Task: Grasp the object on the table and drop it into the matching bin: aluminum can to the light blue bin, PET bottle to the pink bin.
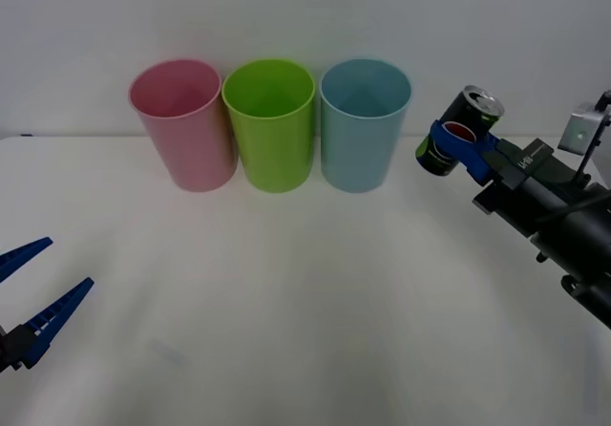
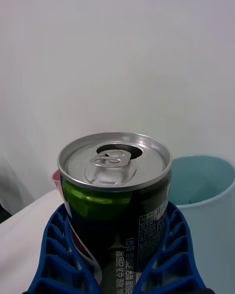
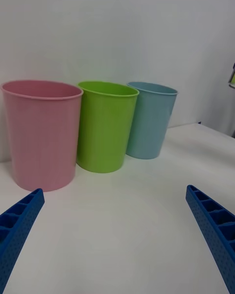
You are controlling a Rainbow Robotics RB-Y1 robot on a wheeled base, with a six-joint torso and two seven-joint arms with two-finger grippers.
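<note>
My right gripper is shut on the aluminum can, a small dark can with a silver pull-tab top and a red-and-white label. It holds the can tilted in the air, to the right of the light blue bin and about level with its rim. In the right wrist view the can sits between the blue fingers, with the light blue bin just beyond it. The pink bin stands at the left of the row. My left gripper hangs open well above the table's front left.
A lime green bin stands between the pink and light blue bins, all three touching in a row at the back of the white table. A white wall rises behind them. The left wrist view has the same three bins.
</note>
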